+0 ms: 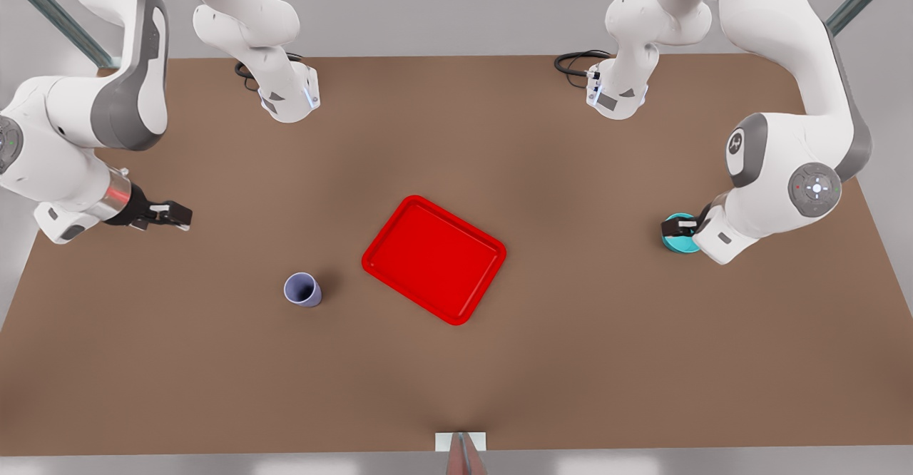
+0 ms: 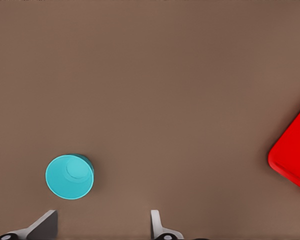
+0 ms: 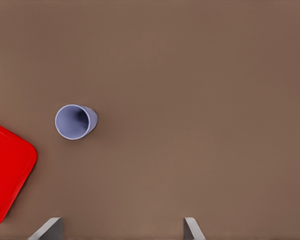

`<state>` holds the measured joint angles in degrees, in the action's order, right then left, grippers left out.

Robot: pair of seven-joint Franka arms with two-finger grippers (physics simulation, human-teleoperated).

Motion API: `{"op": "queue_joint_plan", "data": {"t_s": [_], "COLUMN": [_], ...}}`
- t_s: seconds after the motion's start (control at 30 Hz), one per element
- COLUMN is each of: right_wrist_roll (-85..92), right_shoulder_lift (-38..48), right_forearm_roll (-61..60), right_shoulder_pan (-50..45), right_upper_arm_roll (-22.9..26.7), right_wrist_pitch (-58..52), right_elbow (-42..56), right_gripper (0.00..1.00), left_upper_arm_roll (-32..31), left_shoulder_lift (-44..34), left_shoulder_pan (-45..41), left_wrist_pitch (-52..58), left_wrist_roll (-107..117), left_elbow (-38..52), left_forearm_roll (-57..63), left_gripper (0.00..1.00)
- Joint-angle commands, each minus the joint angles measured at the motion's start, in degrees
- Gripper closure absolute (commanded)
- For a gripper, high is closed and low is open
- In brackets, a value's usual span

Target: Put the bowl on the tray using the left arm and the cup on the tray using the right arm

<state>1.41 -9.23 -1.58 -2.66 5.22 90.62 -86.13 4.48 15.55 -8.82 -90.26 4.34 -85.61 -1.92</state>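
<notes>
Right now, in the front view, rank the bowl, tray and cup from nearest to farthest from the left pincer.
1. Bowl, directly under the left pincer, front view's right.
2. Tray, mid-table.
3. Cup, front view's left, beyond the tray.

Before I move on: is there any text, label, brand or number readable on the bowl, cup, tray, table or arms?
No readable text anywhere.
Bowl, cup, tray: plain, no markings.
Table: bare brown surface, no signs.
Arm on the front view's right: a small round emblem on a joint and a dial of tiny symbols, neither legible as words.
</notes>
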Motion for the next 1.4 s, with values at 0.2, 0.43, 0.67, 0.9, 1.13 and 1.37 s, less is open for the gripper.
{"op": "queue_joint_plan", "data": {"t_s": [0.2, 0.43, 0.67, 0.9, 1.13, 1.37], "right_wrist_roll": [0.2, 1.7, 1.8, 1.8, 4.0, 4.0], "right_shoulder_lift": [0.0, -0.7, -1.0, -1.3, -1.1, -1.2], "right_forearm_roll": [-0.1, -0.2, -0.2, -0.2, -0.2, -0.2], "right_shoulder_pan": [-0.7, -0.6, -0.4, -0.5, -0.1, -0.1], "right_upper_arm_roll": [-0.2, -0.2, -0.2, -0.2, 0.1, 0.1], "right_wrist_pitch": [-0.3, -0.2, 0.0, -0.1, -0.4, -0.4], "right_elbow": [0.2, 0.0, -0.4, -0.2, -0.3, -0.4], "right_gripper": [0.00, 0.00, 0.00, 0.00, 0.00, 0.00], "left_upper_arm_roll": [5.6, 10.0, 9.9, 9.7, 9.4, 9.1], "left_shoulder_lift": [4.1, 8.4, 11.3, 12.6, 13.0, 12.7], "left_shoulder_pan": [14.7, 17.3, 17.3, 17.0, 16.7, 16.6], "left_wrist_pitch": [-8.4, -26.5, -29.7, -32.2, -32.0, -29.3], "left_wrist_roll": [-29.0, -39.1, -39.3, -38.6, -35.6, -34.7], "left_elbow": [-17.0, -30.3, -31.9, -31.8, -31.8, -31.4], "left_forearm_roll": [-10.4, -16.9, -16.9, -17.0, -17.1, -22.3], "left_gripper": [0.00, 0.00, 0.18, 0.59, 0.79, 0.79]}}
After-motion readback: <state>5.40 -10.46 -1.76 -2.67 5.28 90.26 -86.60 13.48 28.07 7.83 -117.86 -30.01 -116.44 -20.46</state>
